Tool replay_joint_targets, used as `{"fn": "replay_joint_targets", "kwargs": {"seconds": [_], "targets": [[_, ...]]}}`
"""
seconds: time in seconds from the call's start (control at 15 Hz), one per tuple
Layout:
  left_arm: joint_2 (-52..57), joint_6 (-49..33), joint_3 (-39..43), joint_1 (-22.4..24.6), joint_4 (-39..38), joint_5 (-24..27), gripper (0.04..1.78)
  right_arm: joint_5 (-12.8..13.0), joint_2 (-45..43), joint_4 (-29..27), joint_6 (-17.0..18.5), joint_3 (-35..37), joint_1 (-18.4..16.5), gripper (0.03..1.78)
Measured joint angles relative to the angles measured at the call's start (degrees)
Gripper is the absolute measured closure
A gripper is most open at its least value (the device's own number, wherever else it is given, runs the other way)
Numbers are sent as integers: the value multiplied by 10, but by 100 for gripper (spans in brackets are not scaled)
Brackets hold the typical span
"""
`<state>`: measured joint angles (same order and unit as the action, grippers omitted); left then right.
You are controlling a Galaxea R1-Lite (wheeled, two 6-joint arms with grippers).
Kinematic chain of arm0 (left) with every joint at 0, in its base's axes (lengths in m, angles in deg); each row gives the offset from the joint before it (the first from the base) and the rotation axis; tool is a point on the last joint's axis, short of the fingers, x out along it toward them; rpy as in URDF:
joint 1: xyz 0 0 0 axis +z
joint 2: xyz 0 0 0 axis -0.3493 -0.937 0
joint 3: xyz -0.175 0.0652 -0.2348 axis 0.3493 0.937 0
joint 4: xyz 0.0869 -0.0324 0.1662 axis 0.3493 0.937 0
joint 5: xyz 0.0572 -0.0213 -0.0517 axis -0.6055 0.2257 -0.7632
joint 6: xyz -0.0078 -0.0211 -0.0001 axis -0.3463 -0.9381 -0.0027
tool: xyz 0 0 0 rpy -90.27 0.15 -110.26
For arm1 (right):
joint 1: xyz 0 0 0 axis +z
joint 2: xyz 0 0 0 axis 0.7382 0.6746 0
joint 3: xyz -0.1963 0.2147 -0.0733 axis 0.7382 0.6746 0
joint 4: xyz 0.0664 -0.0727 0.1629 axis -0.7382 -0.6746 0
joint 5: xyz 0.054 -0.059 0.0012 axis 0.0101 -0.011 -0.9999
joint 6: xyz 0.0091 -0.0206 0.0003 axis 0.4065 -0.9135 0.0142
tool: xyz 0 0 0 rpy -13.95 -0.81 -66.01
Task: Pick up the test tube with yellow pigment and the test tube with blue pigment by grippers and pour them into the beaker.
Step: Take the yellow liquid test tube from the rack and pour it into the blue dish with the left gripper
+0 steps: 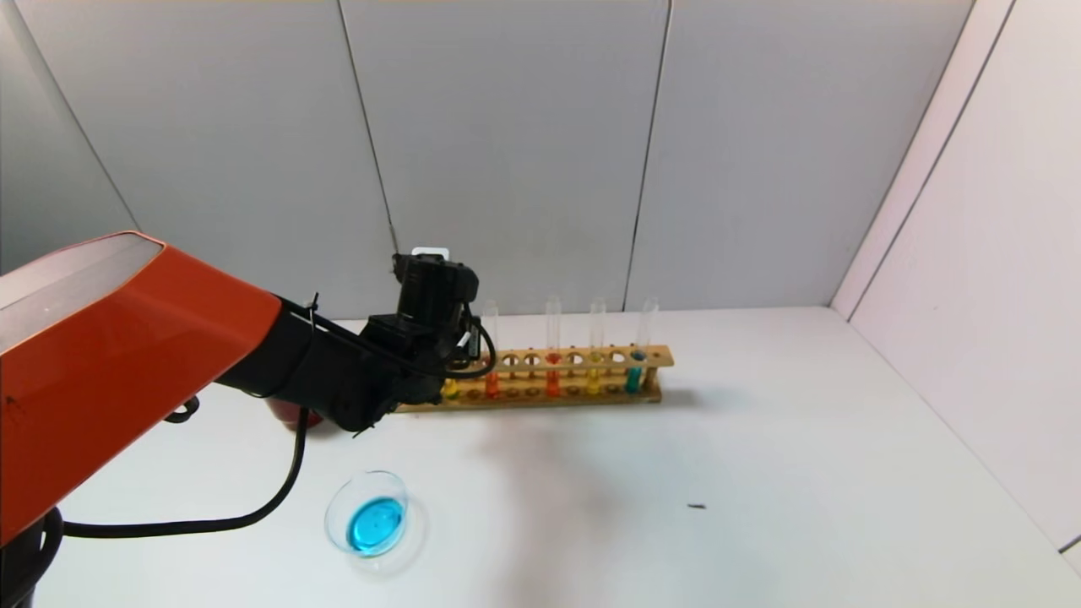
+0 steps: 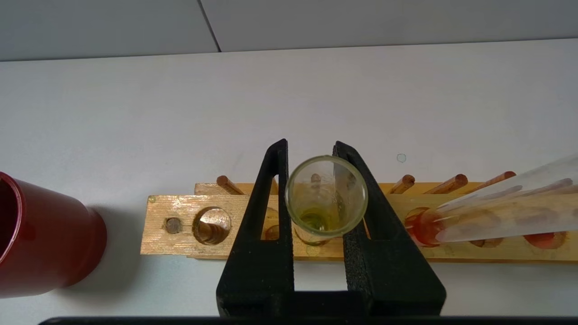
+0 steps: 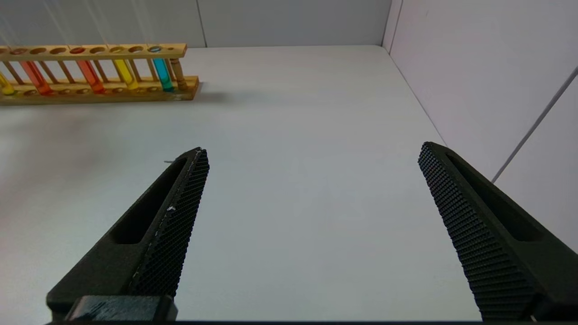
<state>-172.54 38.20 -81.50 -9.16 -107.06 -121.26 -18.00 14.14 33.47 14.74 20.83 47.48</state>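
Note:
My left gripper [image 1: 448,363] hangs over the left end of the wooden rack [image 1: 583,395]. In the left wrist view its jaws [image 2: 310,144] are shut on the test tube with yellow pigment [image 2: 326,198], which stands upright with its bottom in a rack hole; its yellow liquid shows in the head view [image 1: 450,389]. The beaker [image 1: 338,500] sits on the table near the front left and holds bright blue liquid. A tube with bright cyan-blue liquid is in view. My right gripper [image 3: 312,149] is open and empty, over bare table, out of the head view.
The rack also holds two orange-red tubes [image 1: 552,382], a second yellow tube [image 1: 594,380] and the cyan-blue tube [image 1: 633,377] at its right end. A dark red cup [image 2: 45,243] stands just left of the rack. Grey walls close the back and right.

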Motion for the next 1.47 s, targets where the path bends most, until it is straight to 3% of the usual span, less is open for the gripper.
{"fn": "replay_joint_targets", "kwargs": {"seconds": [0.47,1.47], "targets": [[14,10,-8,-9,13,-5,148,0,0,0,0,0,0,11],[63,16,-116,-13,137,-6,148,0,0,0,0,0,0,11]]}}
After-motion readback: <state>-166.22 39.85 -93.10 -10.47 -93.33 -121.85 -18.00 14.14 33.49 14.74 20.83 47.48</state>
